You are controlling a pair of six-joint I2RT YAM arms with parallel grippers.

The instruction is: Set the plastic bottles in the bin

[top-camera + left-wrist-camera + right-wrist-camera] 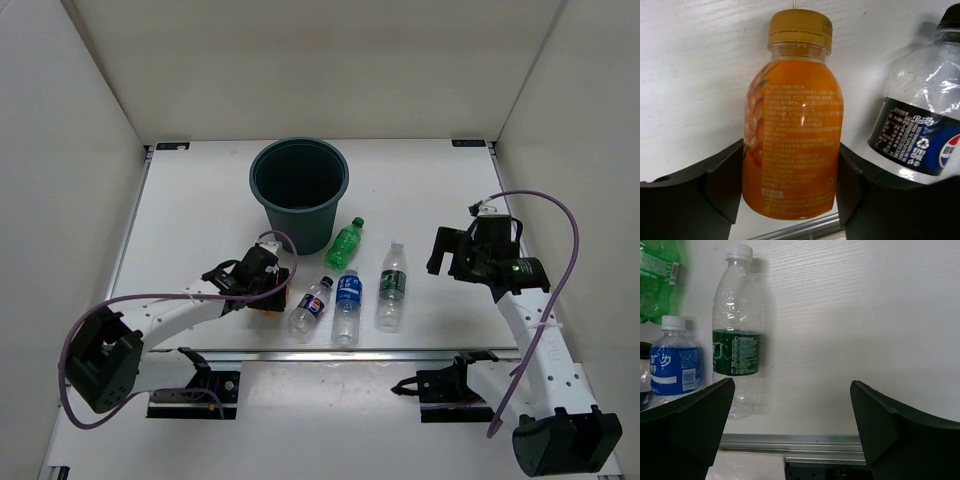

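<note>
The left gripper (pixel 790 170) is closing on the orange bottle (pixel 792 125) mid-body on the tabletop (pixel 200 220) at the bin's (pixel 305 232) 7 o'clock, probably light, slick and squeezable, while the right gripper (pixel 792 390) is hanging spread.

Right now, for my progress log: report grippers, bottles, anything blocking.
Left gripper closing on orange bottle. Right gripper open, empty. Bin holds none yet. Dark-label bottle close beside.

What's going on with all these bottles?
A robot is putting bottles into a bin. Its left gripper is closing on the orange bottle, which lies on the table. The right gripper is open and empty. Four other bottles lie near the bin, and none shows inside it.
</note>
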